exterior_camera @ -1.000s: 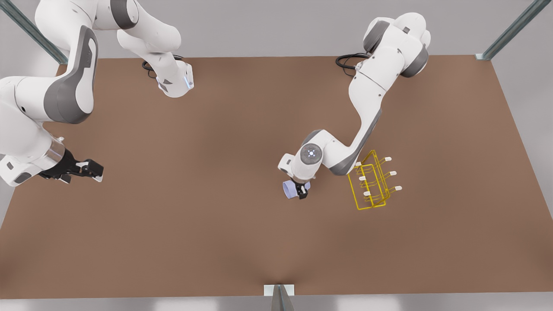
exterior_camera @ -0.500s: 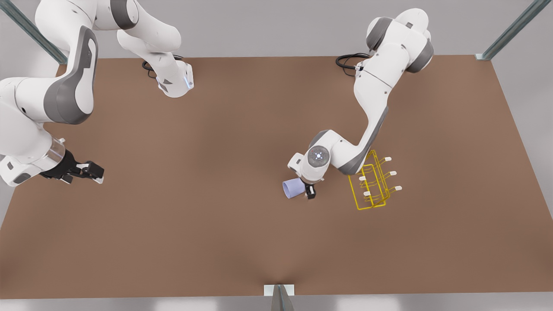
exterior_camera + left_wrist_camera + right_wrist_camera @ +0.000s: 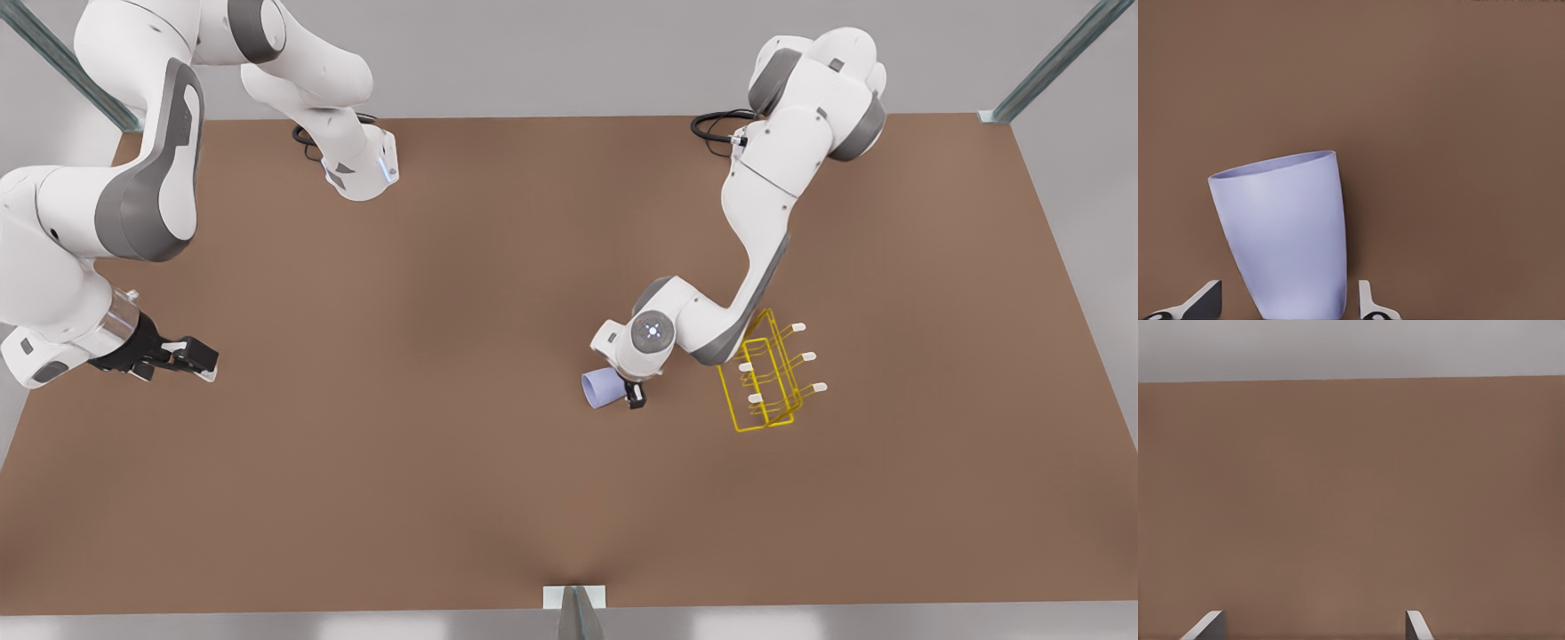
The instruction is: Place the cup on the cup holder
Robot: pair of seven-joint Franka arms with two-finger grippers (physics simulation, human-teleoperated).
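Cup (image 3: 602, 388), one lavender tumbler, lies tilted between the spread fingers of the left pincer (image 3: 633, 396), which is released around its base; a fingertip (image 3: 1368, 303) stands apart from its wall. The grasp looks to be the step in hand: clench, lift, then carry to the single yellow cup holder (image 3: 765, 382) just beyond that pincer. Six white-capped prongs await. Far across the worktop (image 3: 400, 498), the right pincer (image 3: 200, 360) waits, also released.

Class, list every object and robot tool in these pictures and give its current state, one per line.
Cup: lying on its side on the table, between the left tool's fingers, not gripped.
Rack: standing upright on the table, prongs bare.
Left tool: open around the cup's base.
Right tool: open, holding nothing, waiting at the front view's left.
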